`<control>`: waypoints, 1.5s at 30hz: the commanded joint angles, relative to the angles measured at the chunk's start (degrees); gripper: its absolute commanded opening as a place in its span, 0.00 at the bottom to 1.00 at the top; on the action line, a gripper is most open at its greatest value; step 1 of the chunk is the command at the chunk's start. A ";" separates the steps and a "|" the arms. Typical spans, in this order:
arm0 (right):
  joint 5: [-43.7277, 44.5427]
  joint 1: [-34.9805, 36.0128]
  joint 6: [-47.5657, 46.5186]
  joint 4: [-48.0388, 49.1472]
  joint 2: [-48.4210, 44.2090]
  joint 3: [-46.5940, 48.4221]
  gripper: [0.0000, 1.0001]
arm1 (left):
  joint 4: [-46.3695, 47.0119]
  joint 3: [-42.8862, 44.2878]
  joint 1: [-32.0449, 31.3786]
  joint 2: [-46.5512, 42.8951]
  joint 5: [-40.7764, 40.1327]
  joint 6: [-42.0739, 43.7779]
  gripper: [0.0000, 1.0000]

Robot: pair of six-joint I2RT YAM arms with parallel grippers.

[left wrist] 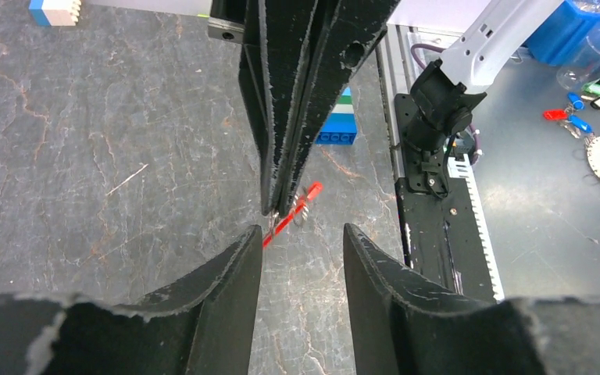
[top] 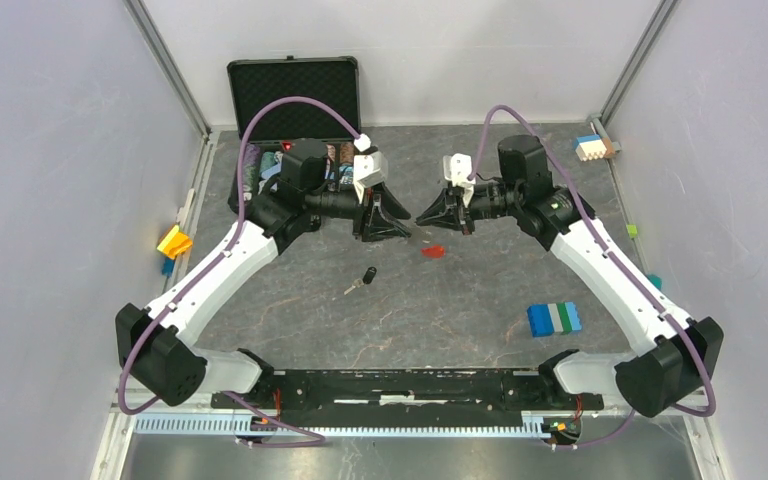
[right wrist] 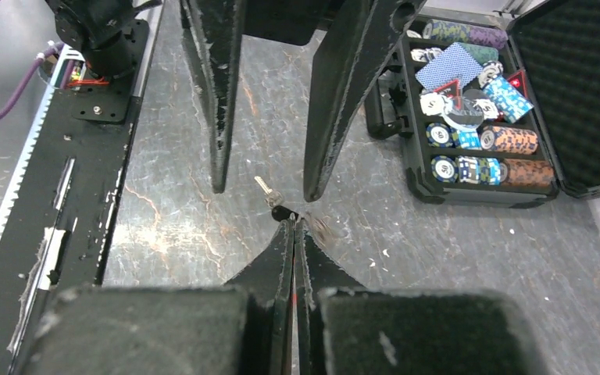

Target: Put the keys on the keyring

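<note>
- Near edge: both arm bases sit on a black rail (top: 390, 385); the grey, stone-patterned table (top: 460, 340) runs away from it
- Near right: a stack of blue, white and green bricks (top: 554, 318) lies on the table, well apart from the rest
- Centre, nearer than both grippers: the key (top: 367, 277) lies flat on the table; black head, short silver blade; nothing touches it; it is not on the ring; in the right wrist view it shows on the surface below the gap between the left fingers
- Just beyond it, a little right: the keyring (top: 432, 250); its red tag slants down below the right gripper's tips; cannot tell whether the tag's low end meets the table; the thin chain is a blur beside the tag in the left wrist view
- right gripper (left wrist: 277, 209): fingers pressed together on the thin metal ring; a red sliver shows between them in its own wrist view
- left gripper (left wrist: 302, 230): fingers spread, nothing between them; it faces the right gripper, tips near but apart
- Left side, by the wall: a yellow block (top: 173, 241)
- Far left: an open black case (top: 293, 95), foam-lined lid upright; poker chips (right wrist: 476, 141) fill its tray
- Far right corner: a small stack of blue, white and brown bricks (top: 592, 148)
</note>
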 commanded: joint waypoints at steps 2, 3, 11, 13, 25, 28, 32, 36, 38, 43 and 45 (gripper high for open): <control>-3.45 0.25 5.39 7.71 -2.86 -3.19 0.00 | 2.75 0.10 -1.07 -0.79 -0.33 -2.19 0.48; -3.65 0.35 5.69 8.06 -2.95 -3.44 0.00 | 3.09 -0.31 -1.27 -0.79 -1.13 -2.09 0.46; -3.75 0.25 6.96 9.53 -2.91 -4.08 0.00 | 4.57 -2.43 -2.04 -0.40 -2.49 -0.01 0.42; -3.77 0.25 7.05 9.60 -3.06 -4.31 0.00 | 4.48 -3.18 -2.08 -0.49 -2.94 0.97 0.40; -3.63 0.30 7.27 10.10 -3.35 -5.22 0.00 | 6.32 -3.17 -2.17 0.86 -3.56 1.29 0.26; -3.66 0.25 7.57 10.49 -3.26 -5.33 0.00 | 6.98 -3.28 -2.43 1.18 -3.56 1.10 0.23; -3.71 0.28 8.08 10.98 -3.31 -5.48 0.00 | 7.47 -3.74 -2.60 1.53 -3.25 1.20 0.17; -3.37 0.30 8.11 11.00 -3.52 -5.74 0.00 | 7.54 -4.68 -2.71 1.17 -2.68 2.43 0.14; -3.41 0.24 8.36 11.25 -3.41 -5.97 0.00 | 7.53 -5.14 -2.69 0.86 -2.21 3.25 0.07; -3.08 0.30 9.41 12.34 -3.42 -6.59 0.00 | 7.17 -5.81 -2.70 0.48 0.28 5.33 0.02; -2.79 0.27 9.51 12.42 -3.50 -6.70 0.00 | 7.24 -5.81 -2.69 0.35 -0.07 5.02 0.02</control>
